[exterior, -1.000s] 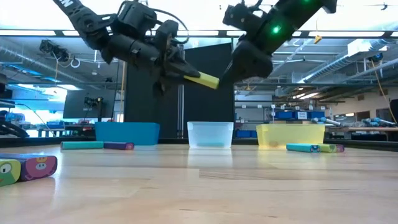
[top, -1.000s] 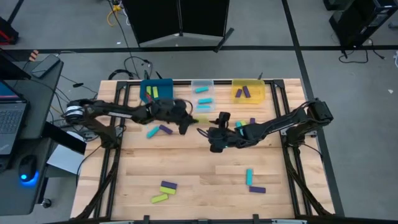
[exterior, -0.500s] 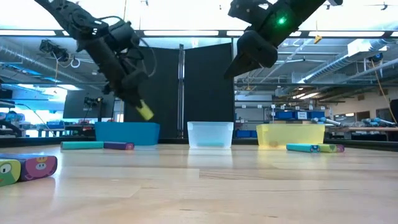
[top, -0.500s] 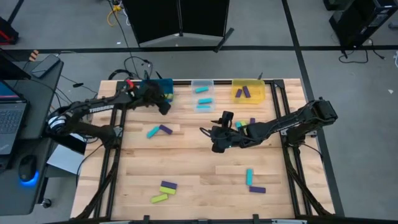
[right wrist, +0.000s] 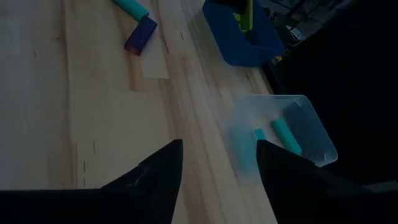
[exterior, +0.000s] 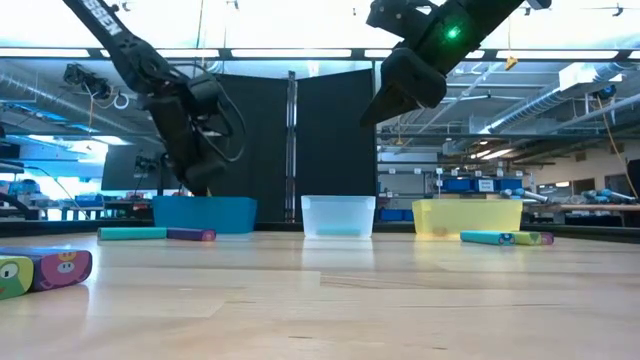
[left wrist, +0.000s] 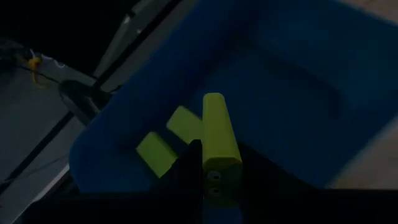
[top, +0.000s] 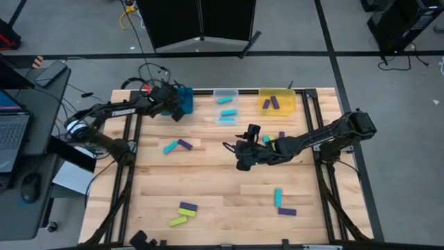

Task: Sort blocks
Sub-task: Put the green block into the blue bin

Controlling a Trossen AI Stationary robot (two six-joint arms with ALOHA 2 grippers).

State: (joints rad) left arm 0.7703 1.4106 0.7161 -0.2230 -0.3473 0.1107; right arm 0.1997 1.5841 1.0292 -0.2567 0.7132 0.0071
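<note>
Since the earlier frame the left arm has swung from the middle of the tabletop (top: 208,201) to its far-left corner, carrying a lime green block; the right arm has hardly shifted. The left hand (top: 177,113) now hangs over the blue bin (top: 186,92), closed on the lime block (left wrist: 217,140), which the left wrist view shows clamped between the two dark fingers above the bin's interior. Two more lime blocks (left wrist: 171,140) already lie on the bin floor, side by side. The step in hand is judged to be the drop-off of a green block into the blue bin. The next move calls for opening the fingers while the block is well inside the bin walls, then lifting clear. The held block's long axis runs straight out from the hand, in line with the fingers, its free end pointing forward and down toward the bin floor. The right hand (top: 239,154) hovers near the tabletop's centre with its fingers spread wide and nothing between them. The clear bin (top: 226,94) holds cyan blocks, the yellow bin (top: 277,92) purple ones. Loose blocks remain: a cyan and purple pair (top: 177,145) on the left, and others near the front edge.
</note>
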